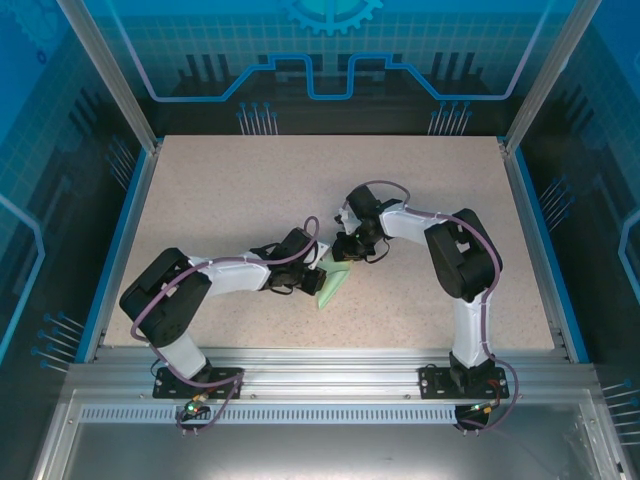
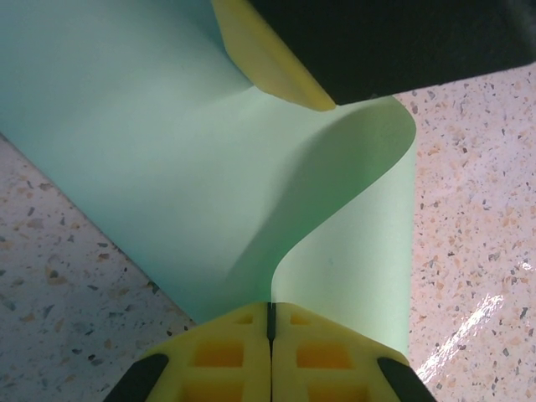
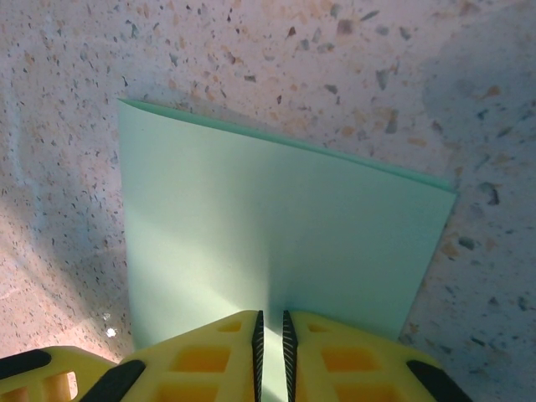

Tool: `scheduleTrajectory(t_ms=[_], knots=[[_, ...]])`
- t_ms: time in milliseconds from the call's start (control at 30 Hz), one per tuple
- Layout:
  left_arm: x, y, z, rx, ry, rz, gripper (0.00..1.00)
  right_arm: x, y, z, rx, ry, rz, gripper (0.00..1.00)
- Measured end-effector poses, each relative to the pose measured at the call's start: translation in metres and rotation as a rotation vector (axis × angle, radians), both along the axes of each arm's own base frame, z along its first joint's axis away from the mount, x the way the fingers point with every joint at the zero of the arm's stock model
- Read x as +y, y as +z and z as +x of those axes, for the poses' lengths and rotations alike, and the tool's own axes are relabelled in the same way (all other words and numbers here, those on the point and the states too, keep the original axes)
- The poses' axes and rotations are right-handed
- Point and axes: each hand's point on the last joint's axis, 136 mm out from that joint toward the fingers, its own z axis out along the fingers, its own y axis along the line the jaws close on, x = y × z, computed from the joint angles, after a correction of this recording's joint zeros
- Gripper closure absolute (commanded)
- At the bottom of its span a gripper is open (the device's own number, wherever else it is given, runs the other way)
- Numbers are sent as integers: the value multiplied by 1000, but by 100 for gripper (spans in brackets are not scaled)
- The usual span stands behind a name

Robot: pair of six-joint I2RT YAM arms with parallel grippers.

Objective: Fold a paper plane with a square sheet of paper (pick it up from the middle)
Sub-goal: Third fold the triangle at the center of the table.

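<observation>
The square sheet of paper (image 1: 331,288) is pale mint green and lies bent over itself at the table's middle, between both arms. My left gripper (image 1: 318,272) is shut on its near edge (image 2: 270,308), and the sheet (image 2: 167,151) curls away from it in an S. My right gripper (image 1: 347,252) is over the doubled sheet (image 3: 276,218) at the far side, jaws a little apart with paper beneath them (image 3: 270,322). One of its yellow fingers (image 2: 268,54) presses on the paper in the left wrist view. The paper plane is out of view.
The speckled beige table (image 1: 250,190) is bordered by blue rails (image 1: 118,245) left and right, with clear enclosure walls and metal posts (image 1: 105,70) beyond. The arm bases stand on the aluminium frame (image 1: 320,385) at the near edge.
</observation>
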Motion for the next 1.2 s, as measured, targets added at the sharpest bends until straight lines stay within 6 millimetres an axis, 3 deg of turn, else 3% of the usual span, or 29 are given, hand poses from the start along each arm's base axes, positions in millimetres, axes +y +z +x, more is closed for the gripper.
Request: scheduleTrajectory(t_ms=[700,900,1033,1200], knots=[[2,-5,-3,17,38,-16,92,0,3,0,-2,-1,2,80],[2,-6,-3,14,42,-22,92,-7,39,-4,-70,-45,50,80],[2,-6,-3,13,43,-24,92,-12,64,-15,-123,-84,112,85],[2,-6,-3,12,43,-26,92,-14,60,-45,-92,-129,182,88]])
